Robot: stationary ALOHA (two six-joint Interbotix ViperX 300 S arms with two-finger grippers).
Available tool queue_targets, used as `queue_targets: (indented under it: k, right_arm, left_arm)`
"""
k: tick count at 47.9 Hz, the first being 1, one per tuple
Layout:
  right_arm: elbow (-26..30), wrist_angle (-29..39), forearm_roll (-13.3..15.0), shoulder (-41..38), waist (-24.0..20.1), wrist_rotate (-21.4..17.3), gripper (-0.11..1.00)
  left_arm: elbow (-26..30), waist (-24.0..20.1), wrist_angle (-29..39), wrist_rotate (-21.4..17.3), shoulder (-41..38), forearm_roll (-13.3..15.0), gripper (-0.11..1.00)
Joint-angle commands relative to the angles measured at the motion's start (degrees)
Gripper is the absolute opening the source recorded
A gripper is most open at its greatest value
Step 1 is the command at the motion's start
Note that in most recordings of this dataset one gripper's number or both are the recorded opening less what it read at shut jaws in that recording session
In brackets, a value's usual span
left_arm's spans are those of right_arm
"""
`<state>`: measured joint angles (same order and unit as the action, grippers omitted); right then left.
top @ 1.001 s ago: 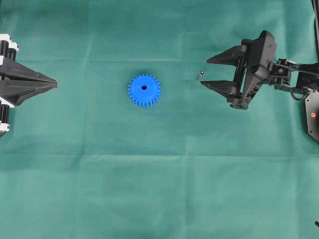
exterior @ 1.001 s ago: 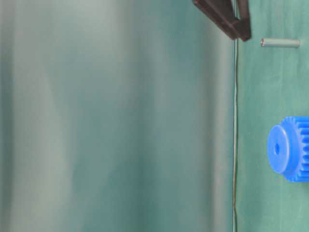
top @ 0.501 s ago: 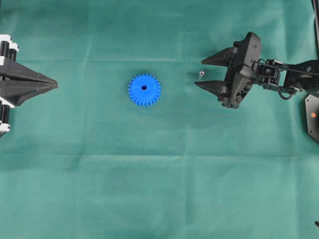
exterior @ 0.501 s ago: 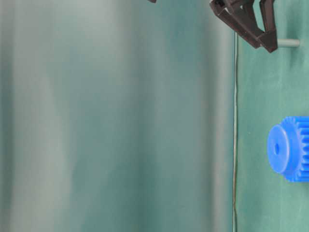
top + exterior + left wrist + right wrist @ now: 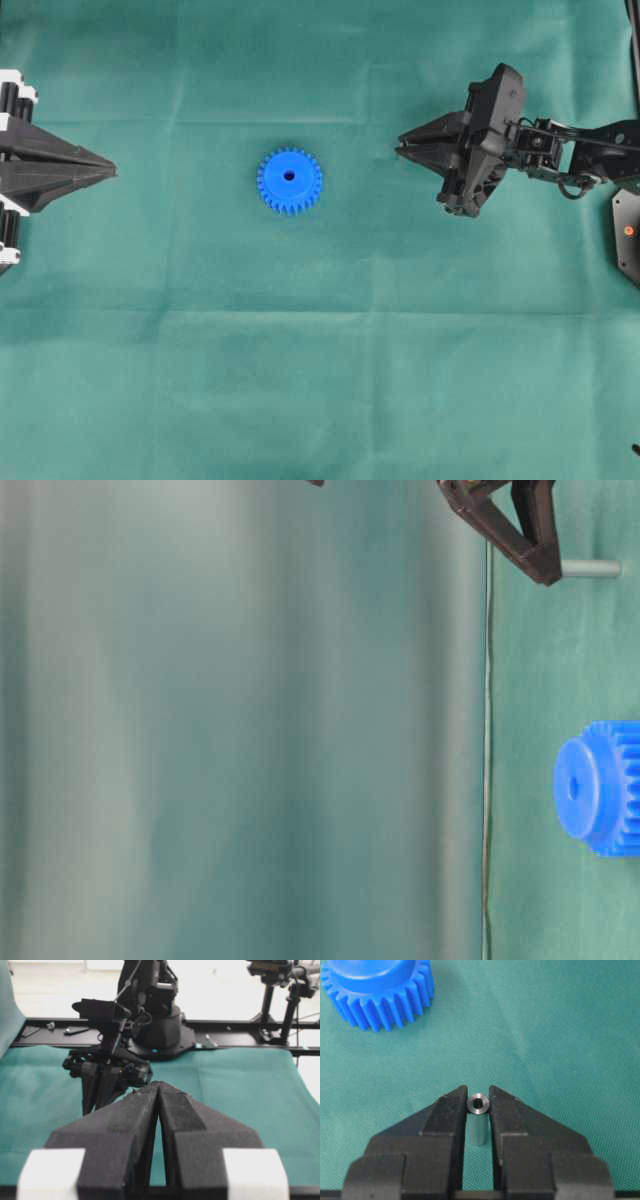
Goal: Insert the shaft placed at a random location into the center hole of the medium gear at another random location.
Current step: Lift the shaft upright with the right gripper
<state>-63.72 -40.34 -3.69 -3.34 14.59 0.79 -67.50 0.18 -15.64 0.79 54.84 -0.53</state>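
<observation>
Green cloth [image 5: 320, 380] covers the table, and on it a bright blue plastic toothed wheel, the medium gear [image 5: 290, 181], lies flat left of the middle in the overhead view, its small dark center hole [image 5: 289, 176] facing up. In the table-level view, which is turned on its side, the gear [image 5: 600, 788] shows a raised hub with the hole [image 5: 573, 787] in its face.

Well to the right of the gear, the black right gripper [image 5: 402, 151] points toward it, jaws drawn nearly together. The right wrist view shows why: the right gripper [image 5: 478, 1097] has its two black fingertips [image 5: 454, 1105] pressed against either side of a tiny silver-grey metal cylinder, the shaft [image 5: 478, 1122], which stands upright on the cloth between them, its hollow end toward the camera. The gear [image 5: 377, 990] sits apart, at the upper left of that view. In the table-level view the shaft [image 5: 592, 568] sticks out from the gripper tips.

At the far left edge of the overhead view the black left gripper [image 5: 108, 172] rests with its jaws closed together on nothing, well away from gear and shaft; its own wrist view [image 5: 159, 1087] shows the fingers meeting along a thin seam.
</observation>
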Motion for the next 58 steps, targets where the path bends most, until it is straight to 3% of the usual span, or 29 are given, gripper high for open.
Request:
queue_targets:
  k: [1,15,36,58]
  right_arm:
    - [0.8,-0.6,0.1,0.5,0.3,-0.4,0.13]
    - [1.0,0.6,0.0,3.7,0.3,-0.4,0.13]
    - [4.1,17.2,0.4,18.2,0.4,0.3,0.14]
    - [5.3,19.4,0.4,18.1,0.3,0.3,0.13]
  left_arm:
    - [1.2,-0.1,-0.3,0.1,-0.4,-0.2,0.0]
    - [1.2,-0.1,0.4,0.1,-0.4,-0.2,0.0]
    - [1.3,-0.1,0.4,0.0,-0.4,-0.2,0.0]
    - [1.2,-0.1,0.3,0.1,-0.5,-0.2,0.0]
